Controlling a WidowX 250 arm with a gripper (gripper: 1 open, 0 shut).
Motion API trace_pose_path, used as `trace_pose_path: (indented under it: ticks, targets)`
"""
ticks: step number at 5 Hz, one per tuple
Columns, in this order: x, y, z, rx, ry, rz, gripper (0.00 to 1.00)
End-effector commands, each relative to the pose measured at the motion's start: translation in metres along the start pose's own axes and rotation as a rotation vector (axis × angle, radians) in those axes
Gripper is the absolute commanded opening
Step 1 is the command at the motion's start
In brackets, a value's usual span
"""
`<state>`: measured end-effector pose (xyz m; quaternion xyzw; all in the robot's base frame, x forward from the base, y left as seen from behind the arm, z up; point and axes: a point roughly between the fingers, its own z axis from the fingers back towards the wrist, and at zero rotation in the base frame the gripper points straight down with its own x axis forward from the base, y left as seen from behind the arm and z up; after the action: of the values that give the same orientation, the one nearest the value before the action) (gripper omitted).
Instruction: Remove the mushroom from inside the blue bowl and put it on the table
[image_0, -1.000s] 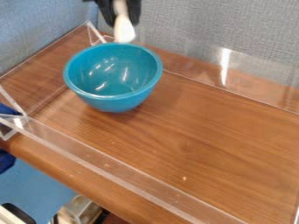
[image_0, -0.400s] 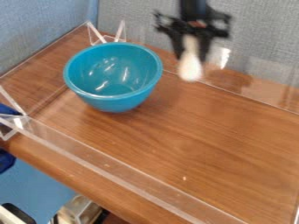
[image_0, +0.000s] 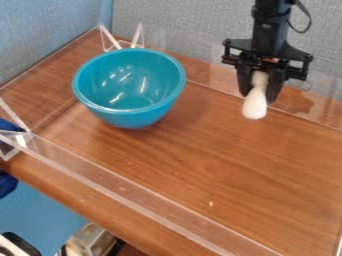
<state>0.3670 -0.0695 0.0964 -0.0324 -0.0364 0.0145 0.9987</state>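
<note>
While the gripper (image_0: 258, 90) clamps the mushroom (image_0: 253, 104) above the table (image_0: 201, 160), the blue bowl (image_0: 128, 88) sits well apart.

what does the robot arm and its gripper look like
The arm is a slim, dark, nearly black column coming down from the top edge. At its base, a black crossbar carries the gripper, with two short black fingers hanging from the bar's ends. A thin black cable loops off the arm's right side near the top.

I see a grey-blue textured fabric wall (image_0: 54, 30) behind, and blue floor (image_0: 40, 215) bottom left. Even, soft lighting.
</note>
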Motion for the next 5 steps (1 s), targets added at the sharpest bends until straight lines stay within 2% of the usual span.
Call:
trace_pose_path:
  ticks: [1,3,4,5]
  targets:
    - [0.008,-0.001,0.011,-0.005,-0.032,-0.025,0.0]
    - [0.004,-0.018,-0.034,-0.005,0.028,-0.203,0.0]
    - [0.008,-0.022,-0.054,0.002,0.053,-0.241,0.0]
    - [0.013,-0.026,-0.059,0.004,0.07,-0.286,0.0]
